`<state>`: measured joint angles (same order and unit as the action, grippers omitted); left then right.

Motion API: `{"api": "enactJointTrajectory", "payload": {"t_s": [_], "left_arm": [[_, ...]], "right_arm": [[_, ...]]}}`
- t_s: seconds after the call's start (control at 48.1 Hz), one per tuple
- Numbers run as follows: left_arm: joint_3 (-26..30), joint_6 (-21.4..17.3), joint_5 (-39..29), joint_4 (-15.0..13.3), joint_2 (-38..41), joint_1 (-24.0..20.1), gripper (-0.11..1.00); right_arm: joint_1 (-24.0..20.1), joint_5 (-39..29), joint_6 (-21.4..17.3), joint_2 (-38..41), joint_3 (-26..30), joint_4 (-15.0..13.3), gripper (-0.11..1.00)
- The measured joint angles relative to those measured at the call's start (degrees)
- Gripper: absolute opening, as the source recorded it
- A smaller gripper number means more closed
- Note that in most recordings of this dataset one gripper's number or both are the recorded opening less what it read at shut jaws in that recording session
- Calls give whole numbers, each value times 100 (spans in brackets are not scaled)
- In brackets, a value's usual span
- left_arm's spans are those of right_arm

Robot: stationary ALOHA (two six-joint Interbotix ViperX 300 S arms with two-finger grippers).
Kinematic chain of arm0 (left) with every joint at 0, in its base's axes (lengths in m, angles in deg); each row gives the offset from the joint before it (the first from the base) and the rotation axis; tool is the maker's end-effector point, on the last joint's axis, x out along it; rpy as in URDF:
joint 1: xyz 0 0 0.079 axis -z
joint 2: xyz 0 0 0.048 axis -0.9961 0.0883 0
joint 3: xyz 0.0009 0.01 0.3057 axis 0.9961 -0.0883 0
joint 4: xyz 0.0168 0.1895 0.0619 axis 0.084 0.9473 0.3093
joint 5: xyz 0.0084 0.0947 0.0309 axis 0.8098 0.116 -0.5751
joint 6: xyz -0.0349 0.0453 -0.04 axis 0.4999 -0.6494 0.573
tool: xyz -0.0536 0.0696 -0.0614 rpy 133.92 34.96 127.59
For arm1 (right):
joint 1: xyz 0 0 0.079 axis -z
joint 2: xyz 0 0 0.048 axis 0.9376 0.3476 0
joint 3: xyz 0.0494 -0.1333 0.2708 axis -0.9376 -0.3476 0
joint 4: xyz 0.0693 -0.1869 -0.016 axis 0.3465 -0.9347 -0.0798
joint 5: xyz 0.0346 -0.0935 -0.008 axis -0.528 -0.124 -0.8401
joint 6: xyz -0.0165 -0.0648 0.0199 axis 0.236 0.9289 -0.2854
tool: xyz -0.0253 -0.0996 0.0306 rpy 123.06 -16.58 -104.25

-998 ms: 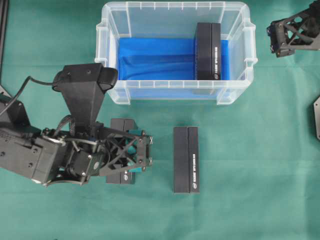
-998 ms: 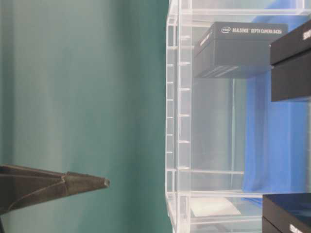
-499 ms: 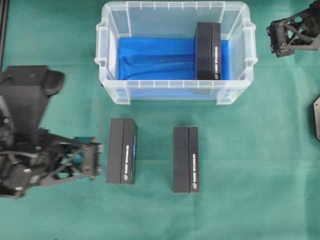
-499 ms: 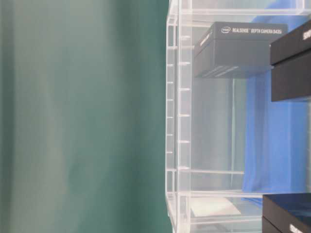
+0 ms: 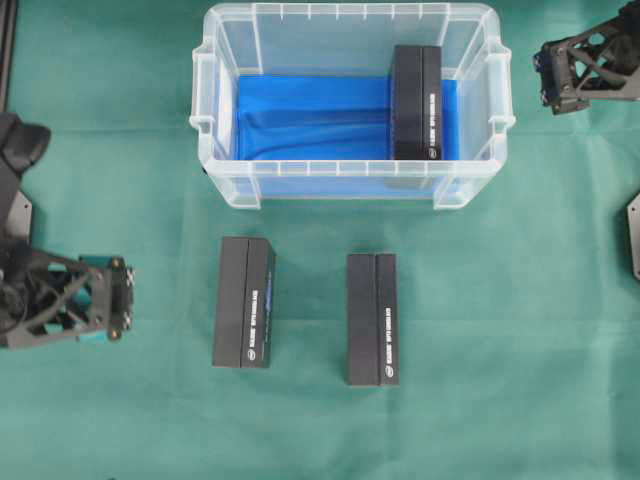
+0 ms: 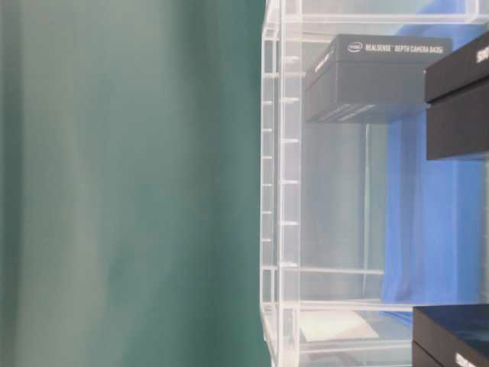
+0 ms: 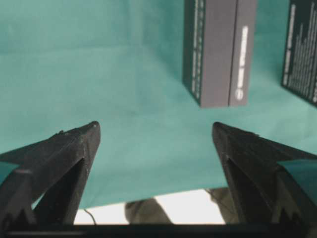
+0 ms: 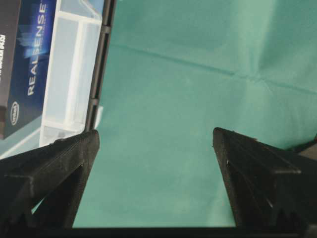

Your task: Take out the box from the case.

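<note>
Box (image 5: 417,102) number three lies inside the case (image 5: 350,185) in the overhead view, against its right end on the blue cloth (image 5: 310,118), while two more boxes (image 5: 243,316) (image 5: 372,319) lie flat on the green bench (image 5: 500,330) in front of the case. The left hand (image 5: 108,303) sits at the left edge, spread wide and empty, well to the left of the nearer of those two. The right hand (image 5: 548,78) hangs just beyond the case's right end, with the remaining box close by on its left.

At table level, the remaining box (image 6: 374,76) shows through the case's clear wall (image 6: 279,183).

From the left wrist, the hand's fingers (image 7: 74,148) gape over bare bench, the nearer freed box (image 7: 218,49) ahead of them.

From the right wrist, the fingers (image 8: 69,158) stand apart, holding nothing, the case rim (image 8: 74,74) ahead to their left.

Judging by this, one box is left to fetch; the right hand looks better placed, and would need to cross the rim and straddle the box's narrow width.
</note>
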<state>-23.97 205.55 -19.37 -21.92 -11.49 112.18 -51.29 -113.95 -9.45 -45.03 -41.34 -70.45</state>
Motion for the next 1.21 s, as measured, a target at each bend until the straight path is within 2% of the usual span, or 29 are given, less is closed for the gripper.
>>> {"api": "enactJointTrajectory", "payload": {"t_s": [0.166,0.333,0.541,0.707,0.832,0.915,1.04,1.206], "left_arm": [[-308,-554,-9,0,-360,-606,97],[-527,-1591,-18,-132,-712,-1564,97],[-686,-3190,-9,-554,-844,-2979,97],[-729,-3990,44,-598,-853,-3841,97],[-800,-4438,176,-668,-861,-4298,97],[-861,-4597,246,-800,-861,-4518,97],[-984,-4702,343,-1020,-861,-4632,97],[-1028,-4702,413,-1046,-861,-4632,97]], "right_arm": [[9,-26,-18,0,0,0,94],[0,-79,-18,0,9,0,94],[0,-149,-44,0,0,0,94],[0,-193,-158,0,9,-18,94],[0,-193,-167,0,0,-35,94],[0,-202,-167,0,0,-35,94],[0,-211,-167,0,0,-35,94],[26,-220,-167,0,0,-35,94]]}}
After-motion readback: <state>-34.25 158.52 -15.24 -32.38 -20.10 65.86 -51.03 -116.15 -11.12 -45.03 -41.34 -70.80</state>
